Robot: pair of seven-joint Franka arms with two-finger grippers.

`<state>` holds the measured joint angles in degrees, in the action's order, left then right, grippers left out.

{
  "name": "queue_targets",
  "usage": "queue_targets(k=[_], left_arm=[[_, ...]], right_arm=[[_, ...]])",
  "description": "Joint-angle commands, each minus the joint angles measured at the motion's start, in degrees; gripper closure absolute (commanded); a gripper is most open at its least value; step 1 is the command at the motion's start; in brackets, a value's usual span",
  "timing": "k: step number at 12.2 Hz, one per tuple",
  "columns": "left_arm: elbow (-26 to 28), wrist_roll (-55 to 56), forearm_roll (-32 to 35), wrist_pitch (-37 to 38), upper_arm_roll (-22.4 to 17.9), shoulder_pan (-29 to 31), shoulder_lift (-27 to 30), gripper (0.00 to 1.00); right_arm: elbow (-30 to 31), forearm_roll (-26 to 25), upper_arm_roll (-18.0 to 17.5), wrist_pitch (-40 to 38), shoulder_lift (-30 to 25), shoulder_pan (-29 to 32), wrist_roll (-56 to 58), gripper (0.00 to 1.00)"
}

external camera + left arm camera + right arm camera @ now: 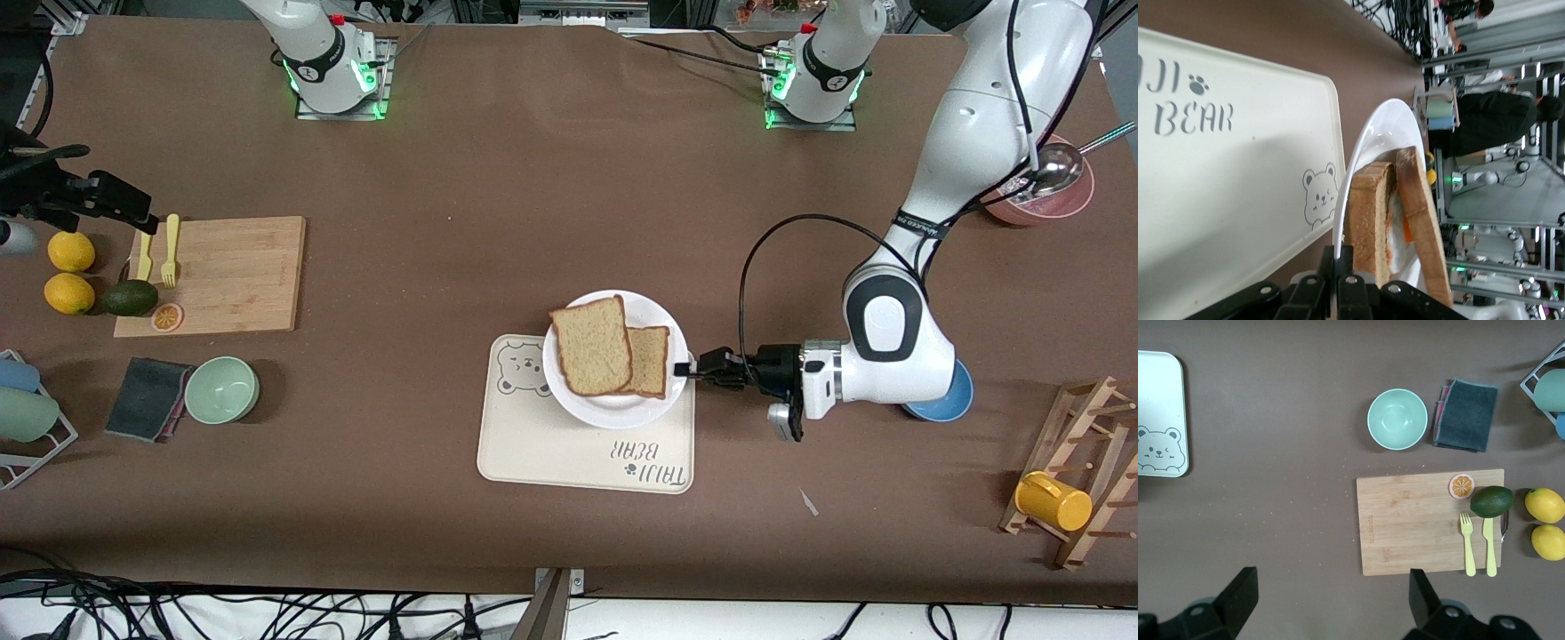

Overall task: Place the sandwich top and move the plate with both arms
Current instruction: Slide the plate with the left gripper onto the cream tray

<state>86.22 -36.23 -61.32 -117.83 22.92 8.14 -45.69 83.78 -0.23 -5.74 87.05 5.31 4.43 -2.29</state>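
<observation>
Counts: two lemons (71,252) (69,293), one avocado (130,298), one orange slice (166,316), two yellow utensils (170,250) (144,257), two bread slices (591,346) (649,360), one plate (658,312), one tray (533,453), one green bowl (221,389).

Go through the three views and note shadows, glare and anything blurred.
Front view: even light, green glow at both arm bases, a soft shadow beside the green bowl. Left wrist view: the left end effector at the plate rim looks soft, the tray shaded. Right wrist view: sharp, no glare.

tray (569,453) | print "TAIJI BEAR", first word perhaps misread | bear drawing
</observation>
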Motion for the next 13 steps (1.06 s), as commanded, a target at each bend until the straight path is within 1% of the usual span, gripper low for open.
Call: queue_targets(k=[1, 4, 7, 8, 10, 11, 13], left_arm=[[-5.61, 2.38, -7.13, -2.73, -0.24, -0.75, -4.13, 1.0], [-10.27, 1.61, -7.06, -5.21, -0.33, -0.93, -9.93, 1.0], [-11.07, 1.87, -7.15, -8.63, -0.33, -3.29, -11.26, 1.0], [-11.07, 1.78, -6.71, -8.74, -0.51, -4.43, -11.44, 1.0], [-10.98, 1.6, -7.05, -10.48, -4.27, -8.64, -11.79, 1.0], [-10.98, 1.6, -7.32, -13.19, -4.72, -10.14, -12.23, 1.0], [-10.2, 1.34, -7.15, -13.75, -4.82, -10.24, -12.5, 1.0]], right_arm=[[-0.2, 1.11, 0.12, -0.74, -0.92, 0.41, 0.8, 0.0], [-0.2, 1.2, -0.32, -0.74, -0.83, 0.32, 0.53, 0.0], [-0.11, 1.28, -0.58, -0.74, -0.57, 0.06, 0.09, 0.0], [-0.02, 1.28, -0.5, -0.83, -0.57, 0.23, 1.05, 0.0], [0.15, 1.28, -0.41, -0.57, -0.48, 0.14, 1.32, 0.0], [0.24, 1.02, -0.5, -0.39, -0.48, 0.14, 1.24, 0.0], [0.24, 0.49, -0.58, -0.13, -0.39, 0.06, 1.32, 0.0]])
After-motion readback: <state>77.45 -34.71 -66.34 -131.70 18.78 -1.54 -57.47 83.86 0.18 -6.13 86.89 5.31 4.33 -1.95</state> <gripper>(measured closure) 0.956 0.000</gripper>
